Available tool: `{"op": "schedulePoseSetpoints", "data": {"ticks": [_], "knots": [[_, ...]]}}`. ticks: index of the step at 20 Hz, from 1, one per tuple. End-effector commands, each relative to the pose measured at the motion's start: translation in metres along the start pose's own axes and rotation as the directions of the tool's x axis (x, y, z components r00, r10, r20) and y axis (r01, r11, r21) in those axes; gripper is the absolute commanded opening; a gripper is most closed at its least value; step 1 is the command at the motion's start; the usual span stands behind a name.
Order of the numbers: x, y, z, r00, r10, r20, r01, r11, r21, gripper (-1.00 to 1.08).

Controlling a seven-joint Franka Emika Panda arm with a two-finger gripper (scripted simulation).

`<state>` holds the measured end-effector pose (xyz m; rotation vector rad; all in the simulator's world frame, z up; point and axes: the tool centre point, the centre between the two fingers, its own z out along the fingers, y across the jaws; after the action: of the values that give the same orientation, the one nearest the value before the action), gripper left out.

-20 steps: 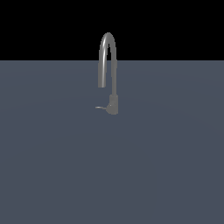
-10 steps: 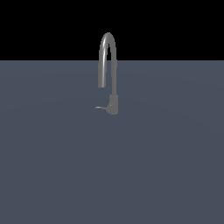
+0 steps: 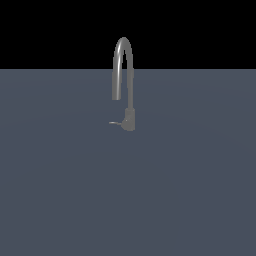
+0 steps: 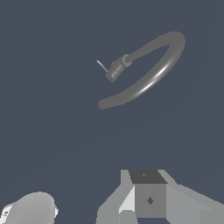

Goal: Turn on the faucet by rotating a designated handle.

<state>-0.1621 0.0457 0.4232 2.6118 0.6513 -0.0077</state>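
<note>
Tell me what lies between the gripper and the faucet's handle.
The arched spout: in the wrist view it lies between the gripper and the handle on the faucet. The exterior view shows no gripper.

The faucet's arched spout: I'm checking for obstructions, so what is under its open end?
Under the faucet spout's open end lies only bare grey surface. The handle juts from the base beside it. Nothing is covered there.

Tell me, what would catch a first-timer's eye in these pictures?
The faucet stands out first: a slim grey tap with a tall arched spout, alone in the middle of a flat blue-grey surface in the exterior view. Next is its handle, a thin lever sticking out from the short base toward the exterior view's left. In the wrist view, grey and white parts of the robot show at the edge, well apart from the faucet; the claw's state cannot be judged.
</note>
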Motion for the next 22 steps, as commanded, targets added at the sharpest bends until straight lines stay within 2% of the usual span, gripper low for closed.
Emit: {"op": "schedulePoseSetpoints", "data": {"ticks": [1, 5, 10, 16, 22], "knots": [[0.013, -0.006, 0.009, 0.997, -0.073, 0.008, 0.073, 0.995, -0.065, -1.00], [0.032, -0.015, 0.023, 0.984, -0.174, 0.028, 0.176, 0.972, -0.157, -1.00], [0.051, -0.025, 0.040, 0.957, -0.282, 0.061, 0.288, 0.923, -0.256, -1.00], [0.070, -0.037, 0.061, 0.915, -0.390, 0.109, 0.402, 0.845, -0.354, -1.00], [0.086, -0.047, 0.080, 0.865, -0.475, 0.161, 0.495, 0.754, -0.433, -1.00]]}}
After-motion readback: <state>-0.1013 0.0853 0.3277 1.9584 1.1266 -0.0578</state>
